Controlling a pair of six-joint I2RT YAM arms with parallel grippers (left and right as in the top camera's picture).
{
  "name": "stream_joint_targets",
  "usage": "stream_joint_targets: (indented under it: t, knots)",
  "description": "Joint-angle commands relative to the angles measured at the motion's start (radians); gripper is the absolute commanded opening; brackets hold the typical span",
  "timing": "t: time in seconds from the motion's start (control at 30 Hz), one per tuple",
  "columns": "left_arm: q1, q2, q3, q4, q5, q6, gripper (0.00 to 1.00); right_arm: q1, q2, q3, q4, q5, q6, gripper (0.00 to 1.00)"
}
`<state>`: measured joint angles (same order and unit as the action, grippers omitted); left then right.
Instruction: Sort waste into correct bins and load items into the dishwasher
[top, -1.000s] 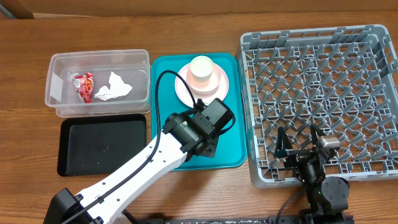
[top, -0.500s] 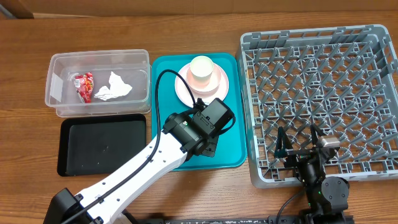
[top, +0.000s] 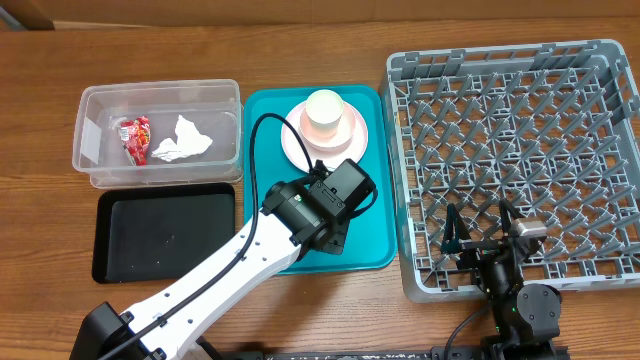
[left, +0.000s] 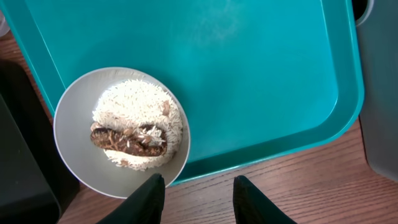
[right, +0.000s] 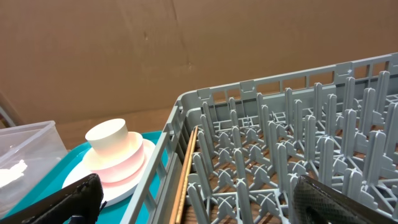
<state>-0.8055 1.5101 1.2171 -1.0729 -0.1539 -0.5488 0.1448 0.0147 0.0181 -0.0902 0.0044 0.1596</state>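
Evidently poised for a rim grasp: left gripper (left: 199, 200), jaws spread and empty, hovers with the grey-white bowl (left: 71, 134) of rice (left: 140, 106) just ahead of one fingertip, on the teal tray (left: 267, 81).

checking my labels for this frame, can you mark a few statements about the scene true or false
1. The red wrapper and the white napkin lie in the clear tub. True.
2. The rice is in the black tray. False: it sits with a brown lump in a grey-white bowl on the teal tray.
3. The left end effector is shut on the bowl. False: its fingers stand apart with nothing between them.
4. The pale cup is stacked above the pink plate. True.
5. The right end effector is open. True.
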Motion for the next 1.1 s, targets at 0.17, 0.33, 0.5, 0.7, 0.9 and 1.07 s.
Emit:
stream_joint_targets:
  t: [0.17,0.33,0.5,0.7,0.9,1.07]
  knots:
    - [0.0,0.006,-0.018,-0.003,0.017,-0.018,0.38,0.001,-0.012,-0.01,0.006,0.002,0.002,1.0]
    - [0.0,0.006,-0.063,0.043,0.016,-0.036,0.4,0.001,-0.012,-0.01,0.006,0.002,0.002,1.0]
    - [0.0,0.006,-0.131,0.136,0.013,-0.035,0.42,0.001,-0.012,-0.01,0.006,0.002,0.002,1.0]
    - [0.0,0.006,-0.204,0.216,-0.037,-0.036,0.41,0.001,-0.012,-0.01,0.006,0.002,0.002,1.0]
    - [0.0,0.006,-0.275,0.306,-0.037,-0.057,0.4,0.001,-0.012,-0.01,0.006,0.002,0.002,1.0]
    - [0.0,0.006,-0.315,0.356,-0.037,-0.066,0.39,0.001,-0.012,-0.01,0.006,0.002,0.002,1.0]
